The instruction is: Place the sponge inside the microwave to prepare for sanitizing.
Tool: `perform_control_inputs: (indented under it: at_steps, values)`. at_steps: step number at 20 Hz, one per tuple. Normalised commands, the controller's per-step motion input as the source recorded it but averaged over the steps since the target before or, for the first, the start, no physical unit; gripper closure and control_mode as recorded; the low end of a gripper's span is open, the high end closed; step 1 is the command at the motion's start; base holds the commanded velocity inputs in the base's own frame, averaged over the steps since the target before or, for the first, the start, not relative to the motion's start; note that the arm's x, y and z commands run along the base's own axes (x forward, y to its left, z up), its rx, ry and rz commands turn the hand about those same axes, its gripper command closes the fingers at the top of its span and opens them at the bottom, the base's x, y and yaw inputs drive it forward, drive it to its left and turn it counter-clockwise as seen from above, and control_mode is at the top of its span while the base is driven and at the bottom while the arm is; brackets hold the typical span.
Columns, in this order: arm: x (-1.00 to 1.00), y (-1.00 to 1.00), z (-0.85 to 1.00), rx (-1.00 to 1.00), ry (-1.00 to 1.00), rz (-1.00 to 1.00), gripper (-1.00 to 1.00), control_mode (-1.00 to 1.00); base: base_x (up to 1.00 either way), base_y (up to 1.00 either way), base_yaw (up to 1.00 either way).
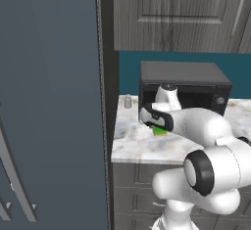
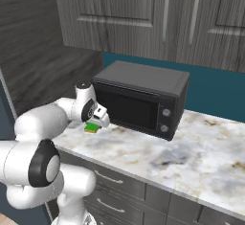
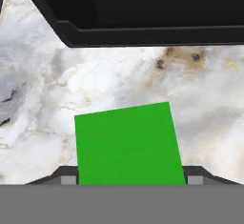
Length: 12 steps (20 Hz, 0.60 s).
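The flat green sponge (image 3: 127, 144) lies low over the marble counter (image 3: 43, 99), just in front of a black countertop box. My gripper (image 3: 129, 180) reaches down over it, with one dark fingertip (image 3: 68, 179) against each side edge, so the jaws are shut on the sponge. From the base, the sponge (image 1: 159, 131) (image 2: 91, 128) peeks out under the gripper (image 1: 157, 125) (image 2: 97, 122). I cannot tell whether it still rests on the counter. The microwave is that black box.
A small black countertop box with two knobs (image 2: 143, 99) stands right behind the gripper. A small grey shaker (image 1: 128, 101) sits at the counter's back left. A tall dark-blue panel (image 1: 49, 102) walls off the left. Upper cabinets (image 2: 167, 18) hang above.
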Motion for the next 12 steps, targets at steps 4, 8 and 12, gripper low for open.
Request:
perform_control_inputs:
  at_steps: [4, 8, 12]
  values:
    - [-0.70, 0.00, 0.92, 0.00, 0.07, 0.00, 1.00, -1.00, 0.00, 0.00, 0.00]
    - [-0.69, 0.00, 0.54, -0.03, 0.04, 0.00, 1.00, -1.00, 0.00, 0.00, 0.00]
    - [-0.86, 0.00, 0.40, 0.00, -0.02, 0.00, 1.00, -1.00, 0.00, 0.00, 0.00]
